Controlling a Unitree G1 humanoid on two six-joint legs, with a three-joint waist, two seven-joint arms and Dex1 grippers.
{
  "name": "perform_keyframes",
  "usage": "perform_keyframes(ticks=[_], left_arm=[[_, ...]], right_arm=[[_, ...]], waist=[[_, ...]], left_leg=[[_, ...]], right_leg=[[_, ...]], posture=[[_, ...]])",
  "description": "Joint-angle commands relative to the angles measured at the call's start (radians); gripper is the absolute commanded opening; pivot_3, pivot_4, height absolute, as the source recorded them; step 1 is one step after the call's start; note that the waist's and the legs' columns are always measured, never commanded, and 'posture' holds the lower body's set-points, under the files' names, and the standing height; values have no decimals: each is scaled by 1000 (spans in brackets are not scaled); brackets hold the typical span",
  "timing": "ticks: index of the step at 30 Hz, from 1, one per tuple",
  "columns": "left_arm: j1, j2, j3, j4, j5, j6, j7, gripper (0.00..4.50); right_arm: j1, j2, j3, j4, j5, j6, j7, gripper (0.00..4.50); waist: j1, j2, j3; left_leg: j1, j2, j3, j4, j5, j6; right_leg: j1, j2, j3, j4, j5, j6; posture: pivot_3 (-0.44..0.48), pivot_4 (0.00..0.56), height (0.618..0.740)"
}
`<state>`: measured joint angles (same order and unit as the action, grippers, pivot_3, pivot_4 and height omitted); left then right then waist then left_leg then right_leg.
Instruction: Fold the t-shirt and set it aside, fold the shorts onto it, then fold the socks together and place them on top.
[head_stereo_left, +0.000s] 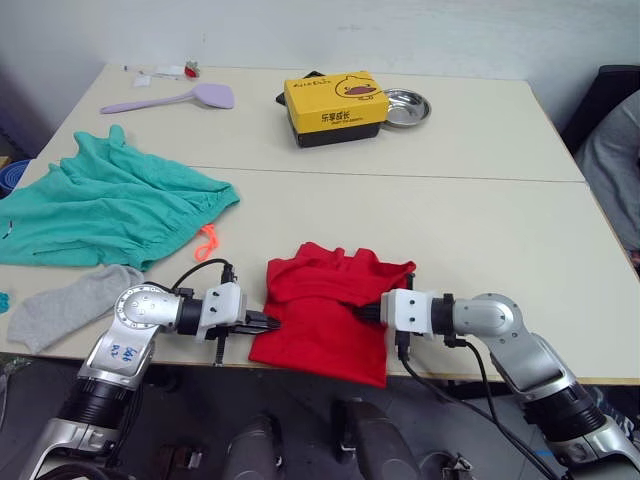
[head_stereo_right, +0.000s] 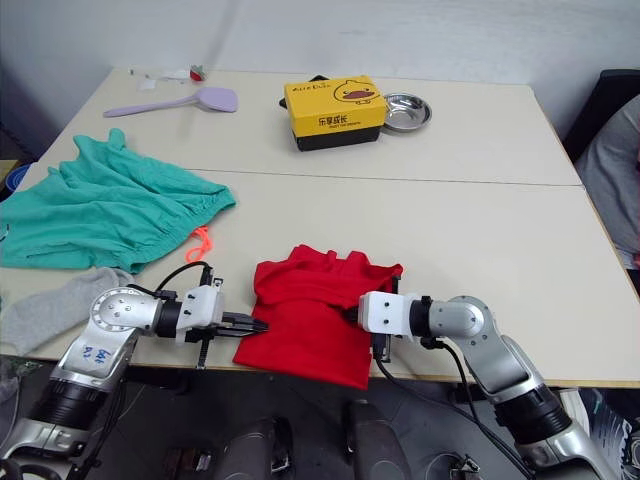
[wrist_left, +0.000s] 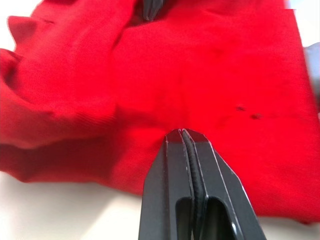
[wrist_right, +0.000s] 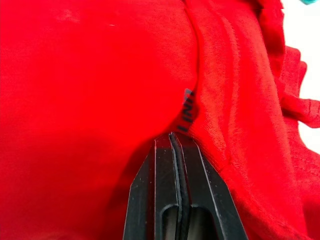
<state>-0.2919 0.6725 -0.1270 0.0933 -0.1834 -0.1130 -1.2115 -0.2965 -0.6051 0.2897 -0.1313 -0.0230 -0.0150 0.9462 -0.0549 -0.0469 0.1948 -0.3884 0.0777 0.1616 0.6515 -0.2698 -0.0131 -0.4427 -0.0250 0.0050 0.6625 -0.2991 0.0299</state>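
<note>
Red t-shirt (head_stereo_left: 330, 315) bunched at lower centre of worktop (head_stereo_left: 480, 220). L claw (wrist_left: 182, 134) & R claw (wrist_right: 172, 137) both pressed together, tips at its fabric.

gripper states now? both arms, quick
Left pincer: closed, tips against the near-left edge of the t-shirt; no cloth seen between them.
Right pincer: closed, tips pressed into the t-shirt by its label; grip cannot be told.

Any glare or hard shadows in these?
Left eye view: glare on the metal bowl, soft shadow under the yellow box. Right wrist view: the table glares white beside the t-shirt. Left wrist view: no glare on the t-shirt.
</note>
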Motion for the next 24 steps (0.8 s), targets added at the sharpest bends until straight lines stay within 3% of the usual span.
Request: perform_keyframes(ticks=[1, 9, 14, 17, 24], left_arm=[[7, -10, -8, 12, 20, -26, 22, 29], [18, -23, -12, 45, 25, -50, 42, 29], [13, -34, 4, 48, 1, -31, 55, 29], [-1, -46, 19, 39, -30, 3, 68, 29], [-109, -125, 56, 13, -127, 162, 122, 29]], right_arm=[[-29, 36, -23, 23, -18, -35, -67, 0], [-118, 137, -92, 174, -82, -57, -305, 0], [-148, 144, -151, 246, -62, -52, -366, 0], [-141, 142, -186, 243, -17, -31, -349, 0], [-22, 110, -223, 66, 231, -68, -119, 0]], waist=[[-1, 0, 0], [-1, 0, 0], [-1, 0, -1], [-1, 0, 0], [1, 1, 0]], left_leg=[[0, 0, 0, 0, 0, 0], [0, 0, 0, 0, 3, -5], [0, 0, 0, 0, 3, -5], [0, 0, 0, 0, 3, -5], [-1, 0, -1, -1, 3, -5]], right_leg=[[0, 0, 0, 0, 0, 0], [0, 0, 0, 1, 0, 0], [0, 0, 0, 1, 0, 0], [0, 0, 0, 1, 0, 0], [0, 0, 0, 1, 1, 1]], posture=[[0, 150, 740], [0, 150, 740], [0, 150, 740], [0, 150, 740], [0, 150, 740]])
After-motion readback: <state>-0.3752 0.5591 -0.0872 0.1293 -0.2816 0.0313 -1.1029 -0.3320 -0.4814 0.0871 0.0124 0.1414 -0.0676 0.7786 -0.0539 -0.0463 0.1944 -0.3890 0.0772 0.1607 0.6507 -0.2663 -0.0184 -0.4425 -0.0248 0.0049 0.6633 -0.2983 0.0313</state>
